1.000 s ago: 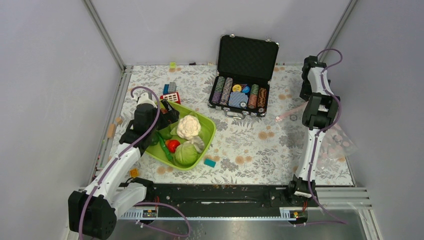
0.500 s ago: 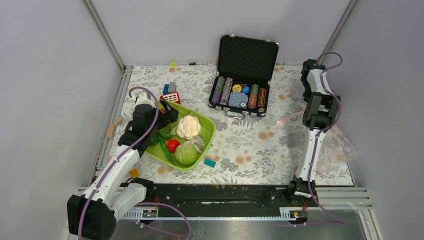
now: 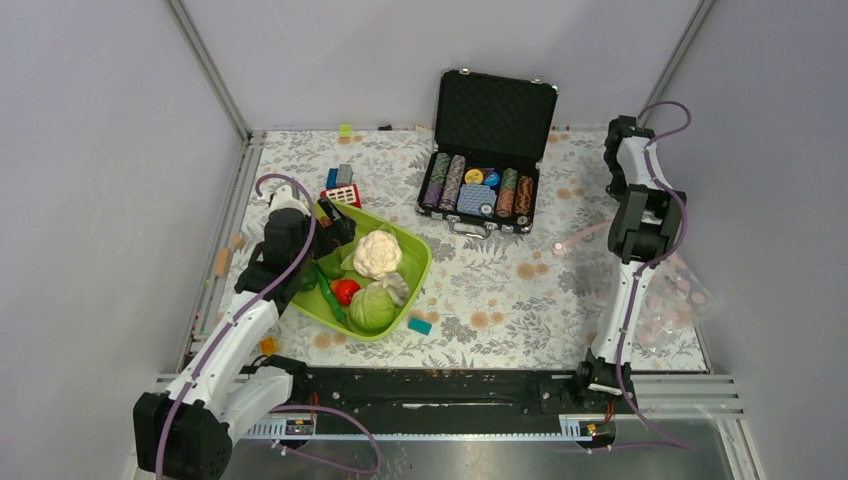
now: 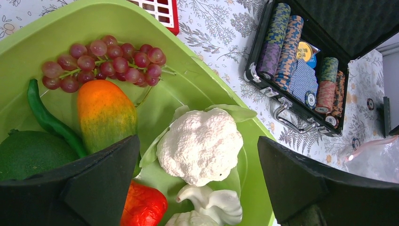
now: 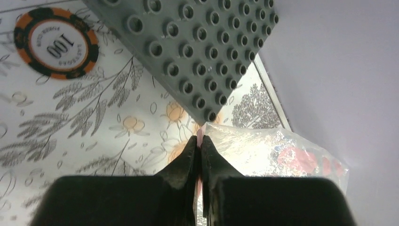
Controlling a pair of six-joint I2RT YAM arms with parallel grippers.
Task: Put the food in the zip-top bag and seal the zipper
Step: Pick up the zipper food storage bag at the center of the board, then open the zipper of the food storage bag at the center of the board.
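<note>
The food lies in a lime-green tray (image 3: 418, 268): white cauliflower (image 4: 200, 145), red tomato (image 4: 143, 207), pale green cabbage (image 3: 372, 308), grapes (image 4: 106, 63), orange fruit (image 4: 106, 115), dark green fruit (image 4: 30, 153) and a green pod (image 4: 49, 120). My left gripper (image 4: 198, 139) hangs open above the cauliflower, touching nothing. The clear zip-top bag (image 3: 672, 295) lies at the table's right edge by the wall. My right gripper (image 5: 198, 141) is shut on its pink zipper (image 3: 590, 233), which shows as a thin strip pinched between the jaws.
An open black case of poker chips (image 3: 480, 185) stands at the back middle. A grey studded plate (image 5: 197, 47) and a loose chip (image 5: 56, 43) lie just beyond the right gripper. Small blocks (image 3: 342, 185) sit behind the tray, a teal one (image 3: 420, 325) in front.
The right gripper has closed from wide open onto the bag's pink strip, and the bag has shifted slightly. The left arm has barely moved.
</note>
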